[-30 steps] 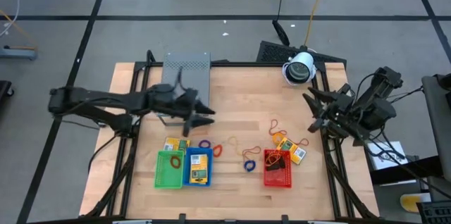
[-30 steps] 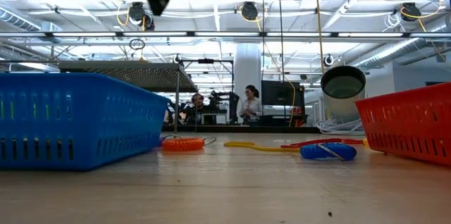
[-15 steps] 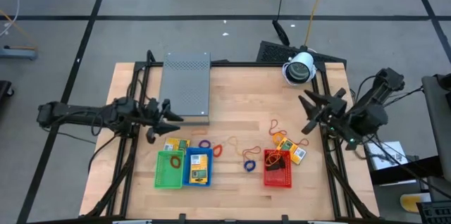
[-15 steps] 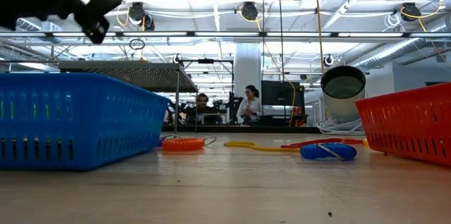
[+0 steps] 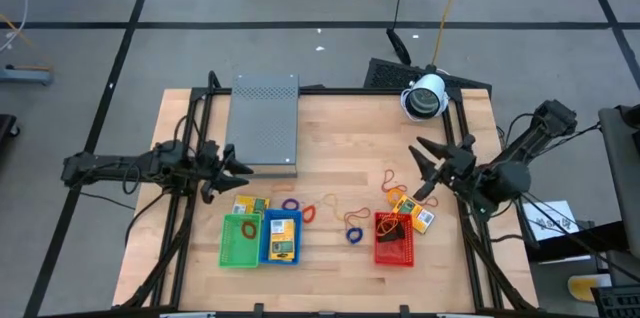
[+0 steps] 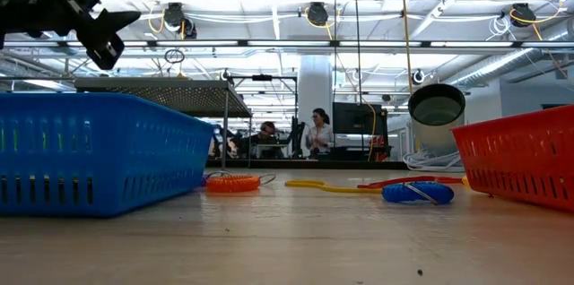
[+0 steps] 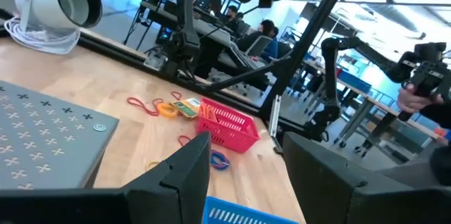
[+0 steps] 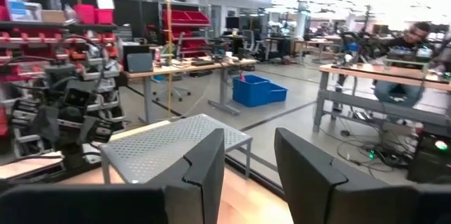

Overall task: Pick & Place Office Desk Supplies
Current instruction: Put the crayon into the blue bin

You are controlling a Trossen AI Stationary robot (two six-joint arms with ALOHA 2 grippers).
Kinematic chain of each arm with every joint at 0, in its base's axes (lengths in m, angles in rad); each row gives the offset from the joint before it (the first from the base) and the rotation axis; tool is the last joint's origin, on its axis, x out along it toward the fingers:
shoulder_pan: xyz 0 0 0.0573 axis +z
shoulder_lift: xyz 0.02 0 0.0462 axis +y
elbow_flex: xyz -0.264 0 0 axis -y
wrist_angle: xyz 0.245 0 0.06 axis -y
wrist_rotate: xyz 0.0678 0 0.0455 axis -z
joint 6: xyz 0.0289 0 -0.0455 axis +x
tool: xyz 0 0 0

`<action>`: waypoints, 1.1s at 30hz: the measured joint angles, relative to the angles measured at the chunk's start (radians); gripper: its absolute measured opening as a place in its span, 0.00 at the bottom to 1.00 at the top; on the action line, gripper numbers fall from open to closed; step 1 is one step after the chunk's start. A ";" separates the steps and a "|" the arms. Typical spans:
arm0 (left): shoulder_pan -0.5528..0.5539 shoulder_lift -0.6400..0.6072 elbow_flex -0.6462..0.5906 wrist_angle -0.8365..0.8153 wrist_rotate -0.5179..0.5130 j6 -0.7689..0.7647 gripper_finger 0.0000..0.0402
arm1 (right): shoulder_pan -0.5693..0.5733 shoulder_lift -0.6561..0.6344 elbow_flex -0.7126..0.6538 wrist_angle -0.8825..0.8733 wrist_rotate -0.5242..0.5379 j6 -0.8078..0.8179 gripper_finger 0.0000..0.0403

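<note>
Both end effectors, left [image 5: 238, 169] and right [image 5: 428, 163], hover released over the wooden table [image 5: 340, 128].

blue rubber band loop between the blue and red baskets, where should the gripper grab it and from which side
The blue rubber band loop lies flat on the bare wood, apart from the red basket. Probably best to come straight down from above and pinch across one strand of the loop, since nothing stands up to grip sideways. The right gripper, open, is nearer.
</note>
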 joint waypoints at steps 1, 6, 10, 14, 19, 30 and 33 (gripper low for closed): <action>0.000 0.002 0.000 0.001 0.000 0.007 0.46 | 0.000 -0.001 0.000 -0.001 -0.010 -0.005 0.29; 0.000 0.002 0.000 0.002 0.000 0.039 0.46 | 0.001 -0.003 0.000 -0.002 -0.009 -0.076 0.29; 0.000 0.002 0.000 0.002 0.000 0.032 0.46 | -0.011 -0.003 0.000 -0.006 -0.009 -0.085 0.29; 0.000 0.002 0.000 0.002 0.000 0.031 0.46 | -0.014 -0.003 0.000 -0.006 -0.009 -0.139 0.29; 0.000 0.002 0.000 0.001 0.000 0.031 0.46 | -0.011 0.004 -0.013 -0.098 0.045 -0.163 0.29; 0.000 0.002 0.000 0.001 0.000 0.033 0.46 | -0.181 0.143 0.368 -0.870 -0.287 -0.043 0.20; 0.000 0.002 0.000 0.001 0.000 0.031 0.46 | -0.299 0.187 0.520 -1.226 -0.660 0.264 0.12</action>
